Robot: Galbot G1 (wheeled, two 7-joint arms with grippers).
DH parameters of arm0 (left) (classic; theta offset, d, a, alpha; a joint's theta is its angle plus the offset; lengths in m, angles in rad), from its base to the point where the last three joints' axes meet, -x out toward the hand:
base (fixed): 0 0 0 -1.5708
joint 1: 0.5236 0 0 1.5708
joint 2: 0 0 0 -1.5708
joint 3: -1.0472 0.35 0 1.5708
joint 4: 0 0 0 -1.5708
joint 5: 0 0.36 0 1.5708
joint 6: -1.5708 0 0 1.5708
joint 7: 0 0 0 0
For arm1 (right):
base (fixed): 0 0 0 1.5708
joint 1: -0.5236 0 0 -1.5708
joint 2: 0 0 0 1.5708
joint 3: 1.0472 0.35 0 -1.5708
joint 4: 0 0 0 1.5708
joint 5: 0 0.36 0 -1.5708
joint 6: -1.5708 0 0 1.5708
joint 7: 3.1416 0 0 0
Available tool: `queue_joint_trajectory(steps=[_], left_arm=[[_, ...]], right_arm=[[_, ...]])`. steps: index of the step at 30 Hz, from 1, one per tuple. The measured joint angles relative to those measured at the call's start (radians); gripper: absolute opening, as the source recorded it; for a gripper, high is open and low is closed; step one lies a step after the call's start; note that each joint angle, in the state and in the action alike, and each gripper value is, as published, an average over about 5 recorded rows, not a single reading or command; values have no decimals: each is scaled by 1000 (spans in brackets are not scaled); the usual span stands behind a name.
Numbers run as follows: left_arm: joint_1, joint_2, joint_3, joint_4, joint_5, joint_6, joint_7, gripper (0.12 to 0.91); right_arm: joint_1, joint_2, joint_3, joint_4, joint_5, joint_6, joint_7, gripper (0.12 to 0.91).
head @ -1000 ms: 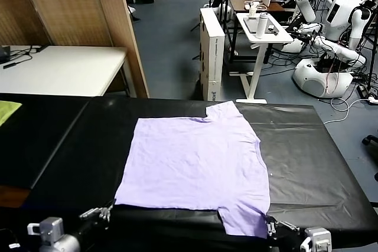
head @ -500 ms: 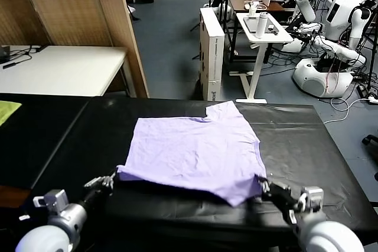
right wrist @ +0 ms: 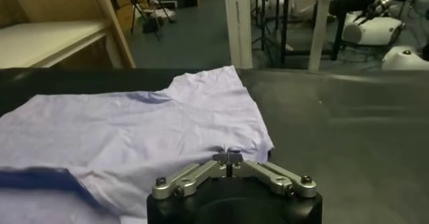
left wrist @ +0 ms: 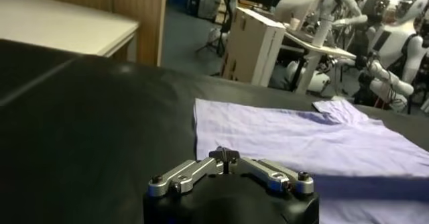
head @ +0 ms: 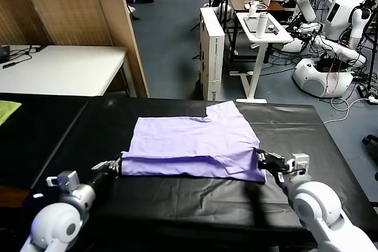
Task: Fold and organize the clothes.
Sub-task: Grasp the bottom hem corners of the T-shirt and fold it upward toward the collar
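Lavender T-shirt [head: 195,143] lies on the black table cover [head: 307,140], roughly centred, its near side edge lifted and carried over the body of the shirt. The raised edge forms a loose roll running between the two grippers.

Left gripper [head: 112,166] at the near-left corner of the fold, jaws pressed together, pinching the hem corner. Right gripper [head: 264,160] at the near-right corner, jaws likewise closed on the cloth at the shoulder end of the near sleeve. The wrist views confirm closed fingers, with lavender fabric spreading away from each.

Step in hand, as I judge it: a side-to-side fold, perhaps halfway across.

To do it well:
- Move both arms at equal pace, so the folded edge stays straight.
- Keep light tension along the side edge; slack would let the middle sag and crease.
- Carry low, lay the near side edge near the far side edge, release only once the cloth rests.
- Risk: the right sleeve tucks unevenly beneath.

Materials: the shirt is thin, matte, soft knit, finely wrinkled, short sleeves, far-right sleeve sticking out toward the far edge. It drapes limply and will hold no shape. The table cover is smooth, slightly glossy, with creases catching light. A yellow-green cloth [head: 7,110] lies far left, apart.
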State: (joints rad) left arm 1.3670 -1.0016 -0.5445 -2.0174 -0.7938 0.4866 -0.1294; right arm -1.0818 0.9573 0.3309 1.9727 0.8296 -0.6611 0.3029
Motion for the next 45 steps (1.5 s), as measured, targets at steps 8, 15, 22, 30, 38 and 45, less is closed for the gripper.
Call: queue_joint_trajectory(steps=[8,15,22,30,38,45], left_arm=[[-82,31,80,78,3,-3,4,157],[-130,48,116,125,4,-5,6,157],[-132,47,122,138,8,-8,11,157],[-129,43,123,136,11,-2,3,157],[-102,37,102,109,15,-3,1,507],[-48,37,60,53,14,-3,-4,874]], right_arm=[[70,16,-47,-66,-13,-20,18,140],[63,26,-43,-90,-25,-27,19,140],[56,36,-41,-92,-26,-28,19,140],[36,32,-23,-75,-25,-43,7,373],[-13,-10,26,-16,-4,-53,-25,844],[-96,-73,93,57,17,-75,-23,906]])
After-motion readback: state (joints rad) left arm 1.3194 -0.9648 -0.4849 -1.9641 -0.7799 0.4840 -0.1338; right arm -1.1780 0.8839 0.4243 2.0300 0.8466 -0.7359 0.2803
